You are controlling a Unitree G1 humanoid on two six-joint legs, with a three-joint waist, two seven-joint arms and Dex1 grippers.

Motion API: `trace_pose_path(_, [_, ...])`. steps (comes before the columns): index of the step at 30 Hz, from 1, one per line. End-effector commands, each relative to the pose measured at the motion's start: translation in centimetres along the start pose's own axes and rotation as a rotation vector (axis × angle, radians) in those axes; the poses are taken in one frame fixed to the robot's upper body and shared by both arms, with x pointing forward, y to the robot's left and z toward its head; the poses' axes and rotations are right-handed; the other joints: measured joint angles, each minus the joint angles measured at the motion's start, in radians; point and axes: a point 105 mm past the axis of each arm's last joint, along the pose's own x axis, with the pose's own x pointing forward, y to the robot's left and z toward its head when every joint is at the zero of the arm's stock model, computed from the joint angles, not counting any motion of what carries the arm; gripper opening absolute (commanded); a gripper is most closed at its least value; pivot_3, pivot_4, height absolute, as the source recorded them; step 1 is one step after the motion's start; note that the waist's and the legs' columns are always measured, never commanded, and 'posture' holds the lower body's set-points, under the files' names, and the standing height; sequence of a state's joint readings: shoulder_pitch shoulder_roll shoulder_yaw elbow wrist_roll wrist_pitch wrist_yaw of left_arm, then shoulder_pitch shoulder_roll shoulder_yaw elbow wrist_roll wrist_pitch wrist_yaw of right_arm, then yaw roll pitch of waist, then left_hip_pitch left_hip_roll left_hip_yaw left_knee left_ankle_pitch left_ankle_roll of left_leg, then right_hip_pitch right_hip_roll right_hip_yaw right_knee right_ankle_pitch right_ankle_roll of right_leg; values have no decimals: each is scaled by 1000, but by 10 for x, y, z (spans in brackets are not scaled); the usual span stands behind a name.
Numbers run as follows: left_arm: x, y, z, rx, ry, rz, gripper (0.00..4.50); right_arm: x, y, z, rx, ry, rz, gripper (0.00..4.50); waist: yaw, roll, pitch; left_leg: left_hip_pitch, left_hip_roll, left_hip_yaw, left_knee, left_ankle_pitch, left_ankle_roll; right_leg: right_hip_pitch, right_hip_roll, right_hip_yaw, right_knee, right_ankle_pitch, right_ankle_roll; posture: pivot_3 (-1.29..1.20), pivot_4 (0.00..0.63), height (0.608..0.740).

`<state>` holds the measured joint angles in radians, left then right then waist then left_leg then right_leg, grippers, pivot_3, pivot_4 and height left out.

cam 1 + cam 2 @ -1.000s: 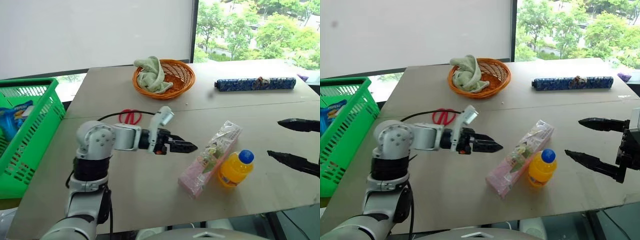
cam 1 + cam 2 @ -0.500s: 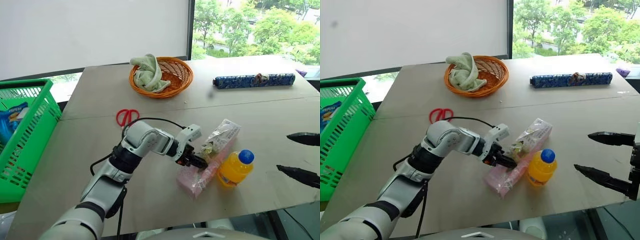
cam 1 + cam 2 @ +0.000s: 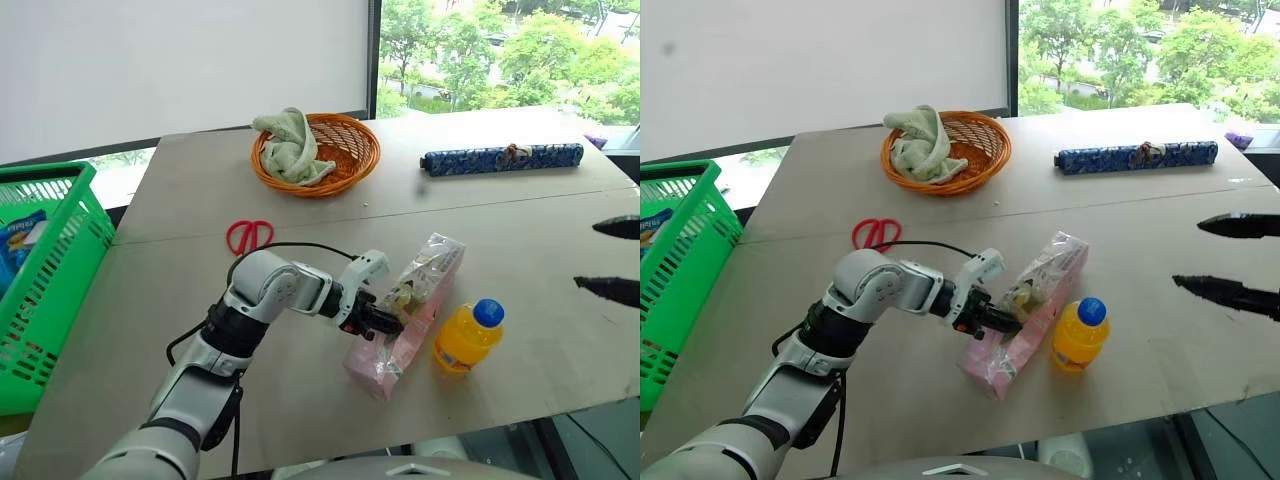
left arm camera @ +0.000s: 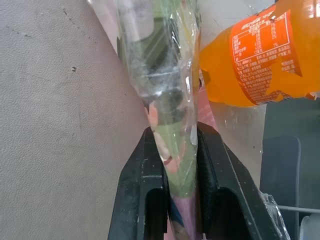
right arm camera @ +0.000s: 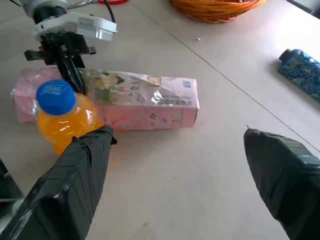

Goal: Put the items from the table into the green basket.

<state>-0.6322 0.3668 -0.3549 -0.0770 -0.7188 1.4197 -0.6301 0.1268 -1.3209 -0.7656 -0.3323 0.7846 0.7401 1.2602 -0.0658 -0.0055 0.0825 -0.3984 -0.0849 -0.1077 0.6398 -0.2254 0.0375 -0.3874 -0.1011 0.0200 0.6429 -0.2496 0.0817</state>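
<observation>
Nearest the robot, the left gripper (image 3: pixel 388 325) is pinching the clear wrapper of the snack packet (image 3: pixel 408 311), its two black fingers (image 4: pixel 150 190) closing tight on the film partway along the packet's near half. The packet is lying lengthwise on the table (image 3: pixel 300 400), its near end pointing toward the table's front edge and its far end angling away to the right. Just beside the packet's near end, on the right, the orange bottle (image 3: pixel 466 338) is standing upright with its blue cap on top, touching or almost touching the packet. Further right, over the table's right edge, the right gripper (image 3: pixel 1230 258) is hanging with its two fingers spread wide apart and nothing between them, well apart from the bottle. At the far left, off the table's side, the green basket (image 3: pixel 60 270) is sitting with a blue packet (image 3: pixel 15 245) inside it. Behind the left arm, the red scissors (image 3: pixel 249 235) are lying flat on the table close to a seam. Farther back, a round orange wicker basket (image 3: pixel 345 165) is holding a crumpled pale green cloth (image 3: pixel 289 146), and to its right a long blue patterned folded umbrella (image 3: pixel 500 158) is lying across the tabletop.
</observation>
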Motion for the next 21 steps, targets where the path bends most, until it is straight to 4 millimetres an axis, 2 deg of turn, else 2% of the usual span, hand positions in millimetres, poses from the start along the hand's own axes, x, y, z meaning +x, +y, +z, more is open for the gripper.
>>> trace_pose_path(1, [-12,-5,15,49,-94,14,166,0,-2,8,-54,33,95,4500,1,0,0,0,0,0,0,0,0,0,0,0,0,0,0,-140,23,740])
trace_pose_path(7, [-40,-13,26,75,-240,-6,166,8,-5,22,-127,38,222,4500,4,1,0,-1,0,0,0,0,0,-1,0,0,0,2,3,-96,14,740])
trace_pose_path(9, [-60,-13,39,83,-364,13,166,15,-5,33,-149,-18,239,4500,6,2,0,-1,0,-1,0,0,-1,-1,-2,0,0,2,4,-82,14,740])
trace_pose_path(12, [-108,-9,59,82,-609,78,166,32,-2,59,-176,-170,262,4500,9,1,0,-2,1,-1,0,0,-1,-3,-2,0,0,3,4,-41,11,740])
trace_pose_path(13, [-133,-3,66,83,-727,141,166,39,1,69,-187,-226,273,4500,9,1,0,-2,1,-2,0,0,-2,-3,-2,0,0,3,4,-33,9,740])
trace_pose_path(16, [-178,14,71,59,-907,310,166,52,3,84,-198,-304,277,4500,30,0,-1,-2,1,-3,-1,1,-3,-4,-1,0,1,3,4,26,0,740])
trace_pose_path(18, [-273,52,64,49,-1135,799,166,67,12,101,-222,-387,321,4500,39,-1,0,-2,0,-3,-1,4,-6,-4,0,0,1,4,4,54,0,740])
trace_pose_path(19, [-312,61,53,66,-1182,1022,166,72,15,108,-236,-416,336,4500,40,-2,0,-2,0,-3,-1,4,-6,-4,2,1,1,4,4,68,0,740])
trace_pose_path(20, [-349,68,39,102,-1176,1254,166,77,17,115,-253,-445,346,4500,40,-4,0,-3,1,-2,-2,5,-7,-7,4,2,2,5,3,88,0,740])
trace_pose_path(21, [-368,70,30,131,-1147,1379,166,80,17,120,-262,-465,343,4500,40,-5,0,-2,1,-1,-4,6,-8,-9,5,4,2,6,2,94,0,740])
